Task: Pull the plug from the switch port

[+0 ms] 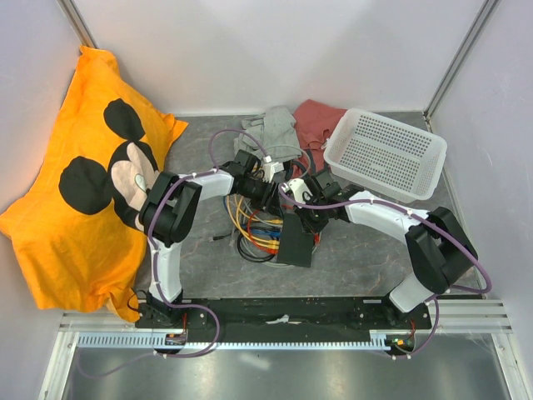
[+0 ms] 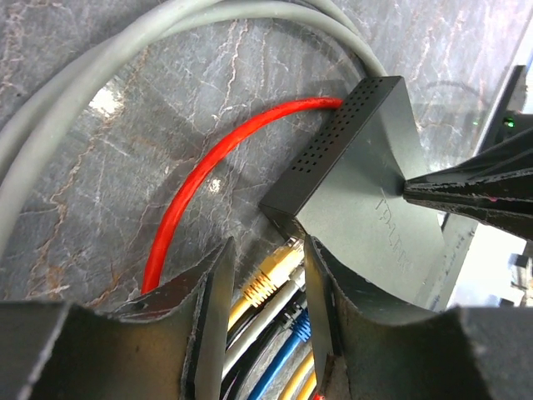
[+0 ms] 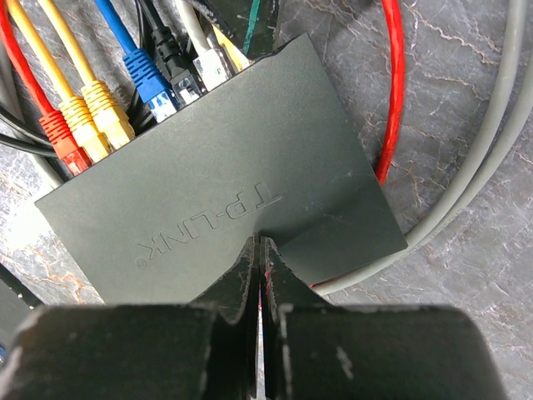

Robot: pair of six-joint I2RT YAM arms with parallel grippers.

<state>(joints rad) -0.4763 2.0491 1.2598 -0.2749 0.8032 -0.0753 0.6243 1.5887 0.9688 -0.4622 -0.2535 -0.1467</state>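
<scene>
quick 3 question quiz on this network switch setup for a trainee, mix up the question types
1. True or false: the right gripper is wide open above the switch.
2. What colour is the plug that sits between the fingers of the left gripper? A blue, B yellow, C red.
3. Fill in: the brand embossed on the switch's top reads ____.

Key
1. False: it is shut, with its tips on the switch's top.
2. B
3. TP-LINK
</scene>
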